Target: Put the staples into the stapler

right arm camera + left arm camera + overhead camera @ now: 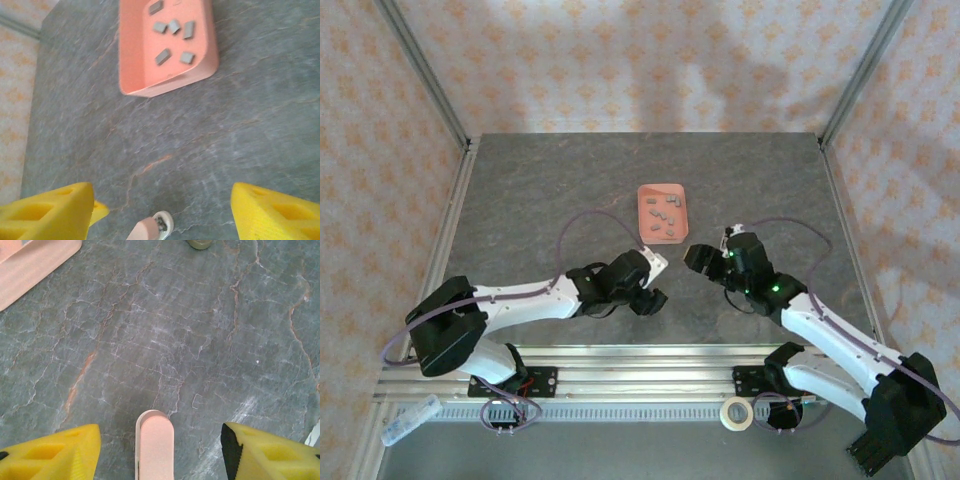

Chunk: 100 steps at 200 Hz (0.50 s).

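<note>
Pale pink-and-white mini stapler (155, 445) is set on grey marbled table (175, 340) between open jaws of left gripper (160, 434), untouched; right gripper (162, 195) is held open, empty. Small grey metal staples (173, 26) are kept in far salmon-pink shallow tray (132, 60).

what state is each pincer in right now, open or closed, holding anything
left pincer: open, the stapler sits between its fingers, touching neither
right pincer: open, holding nothing
</note>
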Tool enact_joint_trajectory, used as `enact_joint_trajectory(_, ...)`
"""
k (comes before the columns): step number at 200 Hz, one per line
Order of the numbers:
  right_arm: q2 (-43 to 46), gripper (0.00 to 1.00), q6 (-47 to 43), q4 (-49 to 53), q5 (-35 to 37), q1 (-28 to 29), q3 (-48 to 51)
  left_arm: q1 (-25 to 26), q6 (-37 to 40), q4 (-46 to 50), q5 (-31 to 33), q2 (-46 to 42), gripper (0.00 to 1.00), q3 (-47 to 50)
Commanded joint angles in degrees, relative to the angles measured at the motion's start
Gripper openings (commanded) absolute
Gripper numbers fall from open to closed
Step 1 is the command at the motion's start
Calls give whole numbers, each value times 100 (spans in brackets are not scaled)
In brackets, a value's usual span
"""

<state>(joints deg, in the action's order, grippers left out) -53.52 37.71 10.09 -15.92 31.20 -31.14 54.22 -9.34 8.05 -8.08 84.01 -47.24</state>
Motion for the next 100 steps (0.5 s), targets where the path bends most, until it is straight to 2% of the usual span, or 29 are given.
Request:
enact_joint_trajectory(1,89,72,219,329,-43,-183,-129,-47,-384,1046,115,300,63,-477)
enact_joint_trajectory(100,34,72,175,374,-130,-226,-130,-51,-428,1713,208,1164,58,-1268)
